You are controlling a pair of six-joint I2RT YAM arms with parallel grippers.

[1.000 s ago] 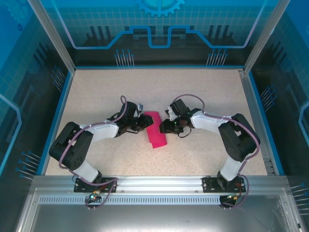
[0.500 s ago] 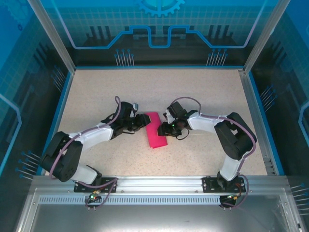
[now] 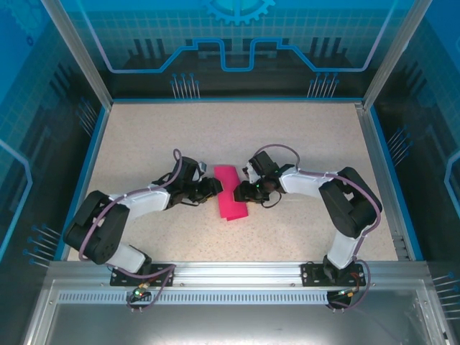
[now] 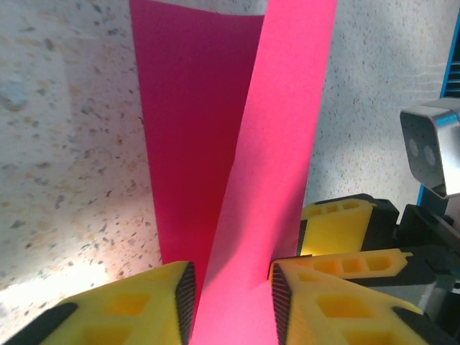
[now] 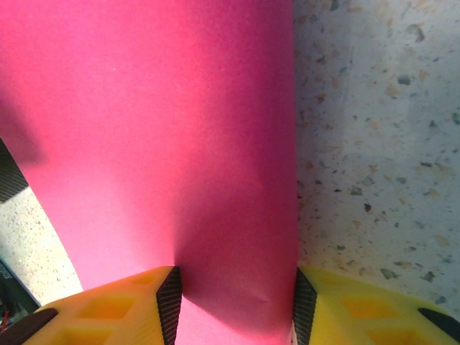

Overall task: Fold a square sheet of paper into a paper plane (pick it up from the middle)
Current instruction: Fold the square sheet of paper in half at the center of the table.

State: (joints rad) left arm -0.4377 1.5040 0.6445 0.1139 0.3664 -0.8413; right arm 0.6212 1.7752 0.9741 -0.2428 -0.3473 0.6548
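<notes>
The square sheet of paper (image 3: 231, 194) is magenta-pink and lies folded into a narrow strip on the speckled table, between my two grippers. My left gripper (image 3: 215, 186) is at its left edge. In the left wrist view its jaws (image 4: 231, 277) stand apart, and a raised lighter flap (image 4: 287, 108) runs up between them over the darker bottom layer (image 4: 187, 108). My right gripper (image 3: 248, 189) is at the strip's right edge. In the right wrist view its jaws (image 5: 236, 284) are also apart, with the paper (image 5: 180, 144) filling the gap. The right gripper's yellow fingers (image 4: 338, 215) sit just beyond the flap.
The speckled table (image 3: 144, 136) is walled by a blue rim and clear panels (image 3: 97, 144). An aluminium rail (image 3: 230, 273) runs along the near edge by the arm bases. Bare tabletop (image 5: 374, 144) lies beside the paper's edge.
The left arm's elbow has swung outward and then back a little, while its gripper stays at the paper's left edge. The right gripper has barely moved. The paper has barely shifted.
</notes>
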